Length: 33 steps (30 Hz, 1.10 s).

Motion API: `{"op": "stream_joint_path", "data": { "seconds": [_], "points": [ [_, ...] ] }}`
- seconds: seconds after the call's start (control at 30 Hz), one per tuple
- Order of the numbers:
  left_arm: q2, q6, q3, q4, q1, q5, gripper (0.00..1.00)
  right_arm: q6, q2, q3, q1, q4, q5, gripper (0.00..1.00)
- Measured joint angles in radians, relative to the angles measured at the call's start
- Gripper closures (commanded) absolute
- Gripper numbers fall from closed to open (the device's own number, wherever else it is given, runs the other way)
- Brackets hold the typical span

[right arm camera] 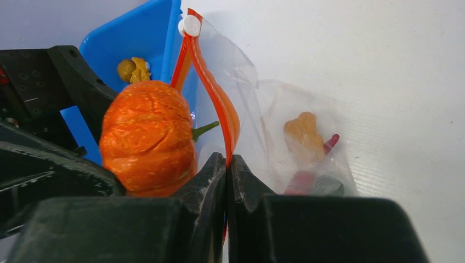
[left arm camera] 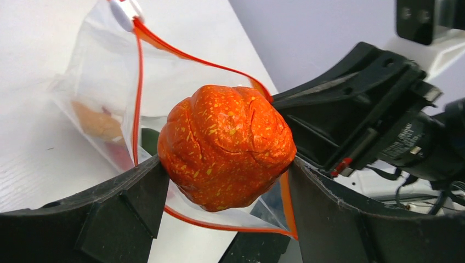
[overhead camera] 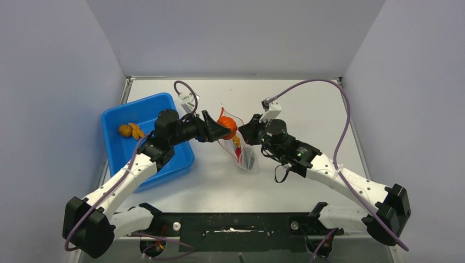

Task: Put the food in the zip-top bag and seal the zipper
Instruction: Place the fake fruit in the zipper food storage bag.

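Observation:
My left gripper [left arm camera: 225, 164] is shut on the orange round fruit [left arm camera: 227, 145], its jaws pressing both sides. It holds the fruit at the open mouth of the clear zip-top bag [overhead camera: 245, 156], inside the loop of the red-orange zipper [left arm camera: 186, 55]. On the other side, my right gripper [right arm camera: 227, 161] is shut on the zipper edge [right arm camera: 216, 93] and holds the mouth up. Inside the bag lie a yellow-brown lump [right arm camera: 304, 134], the red chili [right arm camera: 329, 143] and a dark piece. From above, the fruit [overhead camera: 227, 127] sits between the two grippers at mid-table.
A blue tray [overhead camera: 164, 159] stands at the left under the left arm, with a yellow-brown lump [overhead camera: 130, 130] in it. A white slider [right arm camera: 190, 26] sits at the far end of the zipper. Grey walls close in the table on three sides.

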Motion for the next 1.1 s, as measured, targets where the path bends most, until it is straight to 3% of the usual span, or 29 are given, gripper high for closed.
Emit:
{"op": "stream_joint_path", "data": {
  "seconds": [0.2, 0.43, 1.1],
  "points": [
    [0.014, 0.039, 0.007, -0.079, -0.012, -0.058, 0.46, 0.001, 0.0, 0.0, 0.0, 0.0, 0.0, 1.0],
    [0.021, 0.073, 0.039, -0.137, -0.026, -0.097, 0.38, 0.001, 0.0, 0.0, 0.0, 0.0, 0.0, 1.0],
    [0.021, 0.101, 0.062, -0.189, -0.033, -0.105, 0.24, 0.002, 0.0, 0.0, 0.0, 0.0, 0.001, 1.0]
  ]
}}
